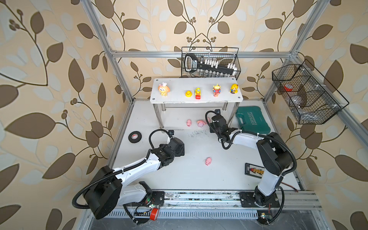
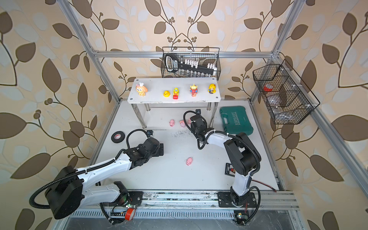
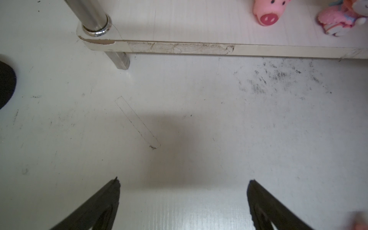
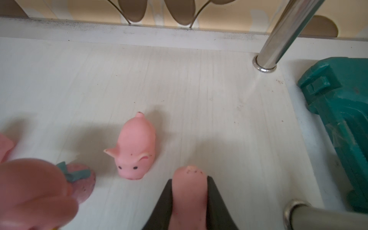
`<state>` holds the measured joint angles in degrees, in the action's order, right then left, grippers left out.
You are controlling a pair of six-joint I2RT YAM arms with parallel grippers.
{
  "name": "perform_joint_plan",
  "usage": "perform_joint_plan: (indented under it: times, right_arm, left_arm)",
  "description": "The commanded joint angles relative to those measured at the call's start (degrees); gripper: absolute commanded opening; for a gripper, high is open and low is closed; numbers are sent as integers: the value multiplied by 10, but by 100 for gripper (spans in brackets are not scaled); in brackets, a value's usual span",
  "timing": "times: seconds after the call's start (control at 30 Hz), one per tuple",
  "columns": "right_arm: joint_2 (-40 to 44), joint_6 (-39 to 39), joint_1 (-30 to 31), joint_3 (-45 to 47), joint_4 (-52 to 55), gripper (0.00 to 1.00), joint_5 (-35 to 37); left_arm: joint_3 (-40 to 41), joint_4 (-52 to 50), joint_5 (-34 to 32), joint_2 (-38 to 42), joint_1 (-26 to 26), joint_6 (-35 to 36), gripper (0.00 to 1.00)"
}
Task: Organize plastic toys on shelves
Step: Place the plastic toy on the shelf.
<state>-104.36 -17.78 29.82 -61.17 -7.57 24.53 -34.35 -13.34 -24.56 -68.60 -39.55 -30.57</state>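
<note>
The white shelves (image 1: 179, 83) (image 2: 157, 83) carry the orange animal (image 1: 164, 89), duck (image 1: 188, 93), vehicle (image 1: 197, 93), alien (image 1: 216, 90) and doll (image 1: 233, 88) on the top board. On the lower board (image 4: 219, 99) a pink piglet (image 4: 136, 151) stands upright beside other pink toys (image 1: 188, 122) (image 1: 201, 123). My right gripper (image 4: 189, 181) hangs just above that board, shut on another pink piglet (image 4: 189, 195). A further piglet (image 1: 208, 161) (image 2: 189, 161) lies on the table. My left gripper (image 3: 184, 180) is open and holds nothing, low over the table before the rack's front edge (image 3: 179, 47).
A black tape roll (image 1: 135, 137) lies at the table's left. A green tool case (image 1: 253, 120) sits right of the rack, close to my right arm. A black abacus (image 1: 254, 170) lies front right. Wire baskets (image 1: 211, 61) (image 1: 306, 93) hang on the frame. A chrome leg (image 4: 278, 39) stands near my right gripper.
</note>
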Motion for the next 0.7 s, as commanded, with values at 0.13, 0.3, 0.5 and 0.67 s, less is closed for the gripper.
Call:
perform_joint_plan:
  times: [0.13,0.3,0.5,0.67]
  right_arm:
    - [-25,25,-14,-39,11,26,-18]
    - [-37,26,-18,-50,22,28,-24]
    - [-42,26,-23,-55,29,30,-27]
    - [-35,24,-24,-60,40,49,-25]
  left_arm:
    - [7,14,-18,15,3,6,99]
    - [9,14,-19,18,3,5,99]
    - [9,14,-19,19,2,5,99]
    - [10,14,-19,21,3,5,99]
